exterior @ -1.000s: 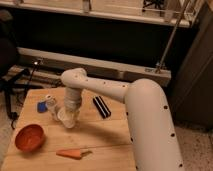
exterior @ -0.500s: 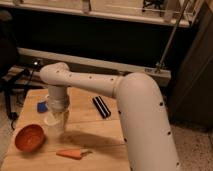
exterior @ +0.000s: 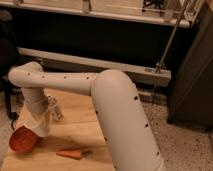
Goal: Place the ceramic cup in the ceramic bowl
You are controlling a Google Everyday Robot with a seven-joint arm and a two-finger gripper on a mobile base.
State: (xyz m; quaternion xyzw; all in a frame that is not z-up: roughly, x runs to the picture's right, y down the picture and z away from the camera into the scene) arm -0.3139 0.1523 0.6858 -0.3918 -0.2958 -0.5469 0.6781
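Note:
The white ceramic cup hangs at the end of my arm, at the table's left side. My gripper is shut on it from above, mostly hidden by the white wrist. The cup is over the right rim of the orange-red ceramic bowl, which sits on the wooden table near the left front edge. I cannot tell whether the cup touches the bowl.
A slim whitish bottle stands just right of the gripper. An orange carrot lies at the front of the table. My thick white arm crosses the table's right half. A dark chair stands at the left.
The arm has swung left with the cup, from the table's middle to over the bowl's right rim. The bowl has shifted a little left; the bottle and carrot have not moved on the table.

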